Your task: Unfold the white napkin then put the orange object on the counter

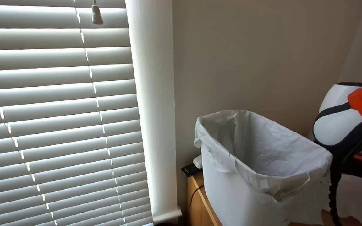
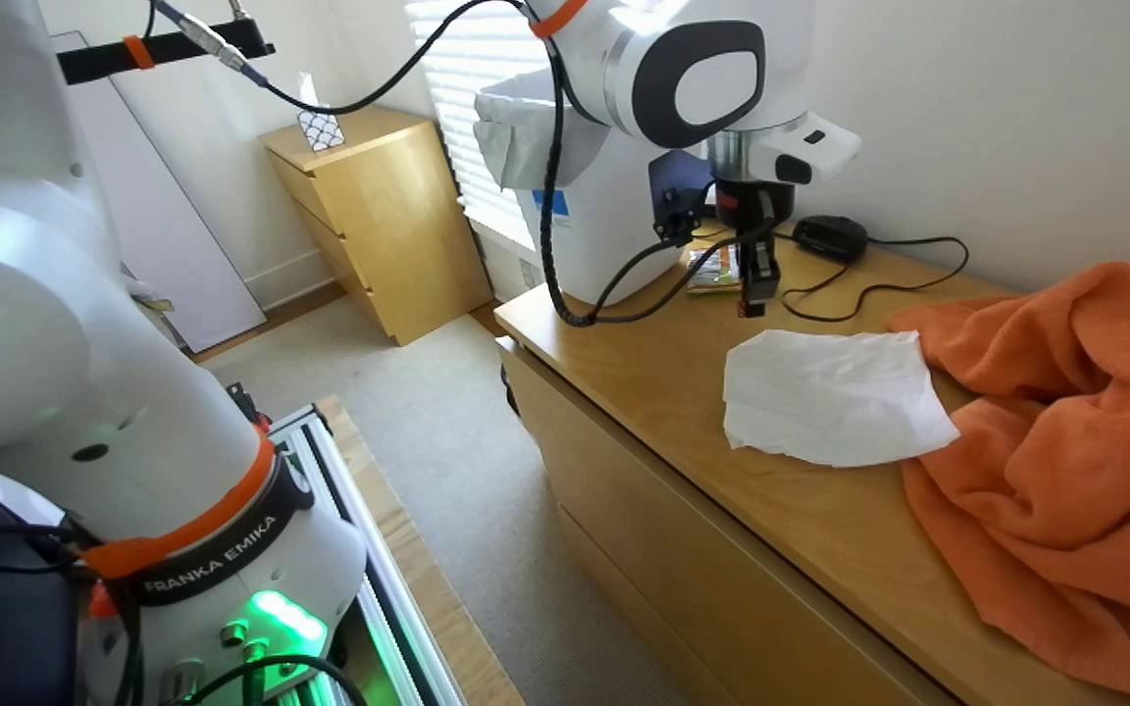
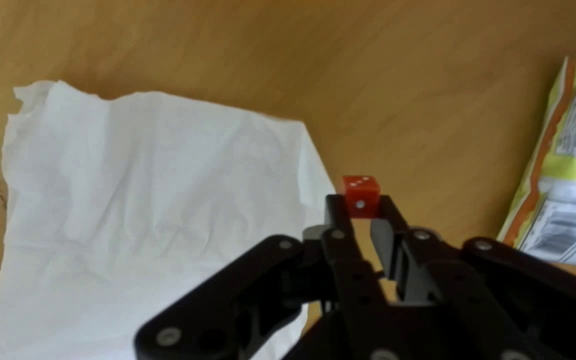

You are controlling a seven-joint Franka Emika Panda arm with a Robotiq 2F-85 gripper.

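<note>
White napkin (image 2: 830, 397) lies spread on the wooden counter (image 2: 658, 358), one small flap turned over near a corner in my wrist view, its right corner lapping onto a heap of orange cloth (image 2: 1085, 471). Near its far edge, in an exterior view, hangs my gripper (image 2: 753, 302), both fingers (image 3: 335, 207) pinched on a red-orange die (image 3: 361, 197) with white pips; how high I hold it I cannot tell. Around me the far end is crowded. A yellow-and-orange packet (image 3: 568, 165) printed with barcodes lies beyond my fingers to the left, apart from the napkin. Near the wall (image 2: 997, 127) at the far side sits a black device (image 2: 830, 238), its cable (image 2: 918, 241) looping across the wood beyond the napkin. A tall white bin (image 2: 614, 235) with a liner (image 2: 526, 147) takes up the counter's far left, just past the packet, and in an exterior view it blocks much of the counter from sight. Beside it I see a remote (image 1: 190, 169) and a small white item (image 1: 197, 161), then the window blinds (image 1: 58, 119). Farther left, across the floor (image 2: 388, 392), stands a dresser (image 2: 379, 226) bearing a patterned tissue box (image 2: 321, 129).
</note>
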